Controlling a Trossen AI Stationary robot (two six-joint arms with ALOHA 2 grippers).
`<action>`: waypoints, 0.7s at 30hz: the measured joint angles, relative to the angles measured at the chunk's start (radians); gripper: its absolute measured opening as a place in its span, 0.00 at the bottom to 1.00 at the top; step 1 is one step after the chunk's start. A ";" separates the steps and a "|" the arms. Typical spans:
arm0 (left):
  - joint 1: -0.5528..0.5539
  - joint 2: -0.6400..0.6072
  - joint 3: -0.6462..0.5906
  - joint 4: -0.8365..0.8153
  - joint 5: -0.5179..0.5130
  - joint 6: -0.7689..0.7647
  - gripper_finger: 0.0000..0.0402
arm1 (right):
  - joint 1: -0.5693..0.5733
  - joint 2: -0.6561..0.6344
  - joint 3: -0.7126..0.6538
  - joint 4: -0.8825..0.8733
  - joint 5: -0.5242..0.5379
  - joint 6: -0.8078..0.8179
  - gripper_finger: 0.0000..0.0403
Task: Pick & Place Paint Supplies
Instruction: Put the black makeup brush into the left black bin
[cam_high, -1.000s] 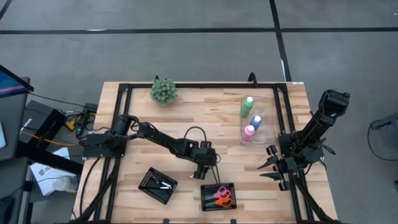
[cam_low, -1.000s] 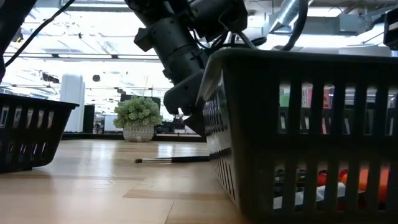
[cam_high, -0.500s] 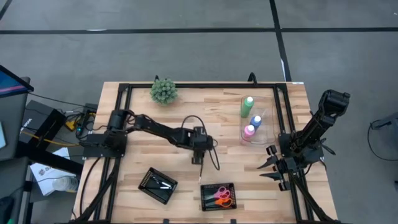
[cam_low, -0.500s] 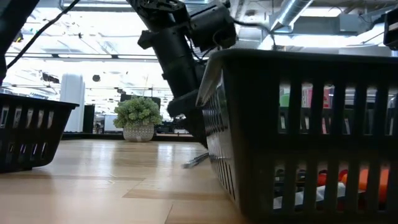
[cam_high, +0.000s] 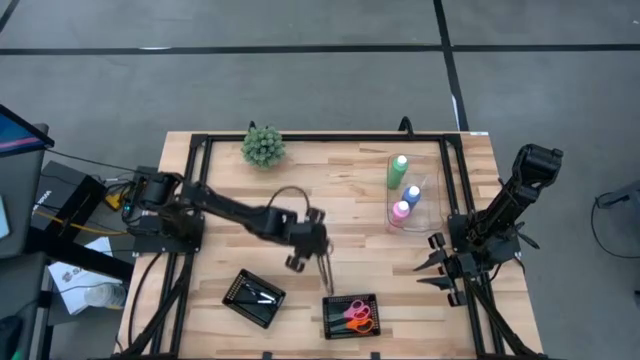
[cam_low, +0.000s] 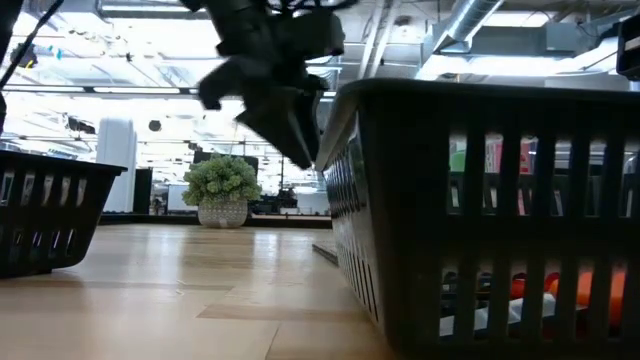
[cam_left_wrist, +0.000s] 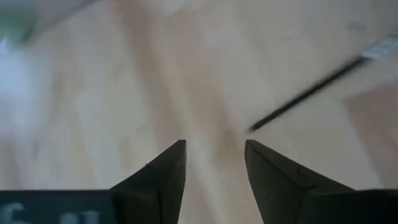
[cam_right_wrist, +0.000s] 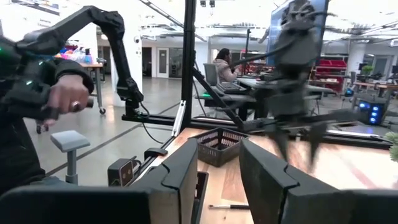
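A thin dark brush (cam_high: 326, 274) lies flat on the wood beside the far edge of the black tray (cam_high: 372, 300) that holds the pink and orange scissors (cam_high: 358, 316). My left gripper (cam_high: 303, 256) hovers open above the table just left of this brush (cam_left_wrist: 311, 90) and touches nothing. In the low view it (cam_low: 300, 160) hangs well above the board. The green (cam_high: 399, 170), blue (cam_high: 411, 195) and pink (cam_high: 401, 212) bottles stand upright at the right. My right gripper (cam_high: 432, 265) waits open at the right edge.
A second black tray (cam_high: 240, 290) with brushes sits near the front, left of centre. The green plant ball (cam_high: 263, 146) stands at the far edge. Black frame rails (cam_high: 300, 137) run round the table. In the low view the scissors tray's wall (cam_low: 480, 200) fills the right side.
My left gripper has risen from low beside the scissors tray and drawn back toward the table's left. The brush, which lay crosswise on the table, has turned about and now lies pointing near to far next to the scissors tray.
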 joint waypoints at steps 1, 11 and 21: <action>-0.017 0.000 -0.022 0.037 0.009 0.045 0.39 | 0.000 0.000 0.000 0.000 0.004 0.000 0.27; -0.141 0.085 -0.136 0.298 0.047 0.230 0.47 | 0.000 0.000 0.000 -0.003 0.008 0.000 0.27; -0.137 0.170 -0.133 0.380 0.077 0.305 0.42 | 0.000 0.000 0.000 -0.001 0.009 0.000 0.27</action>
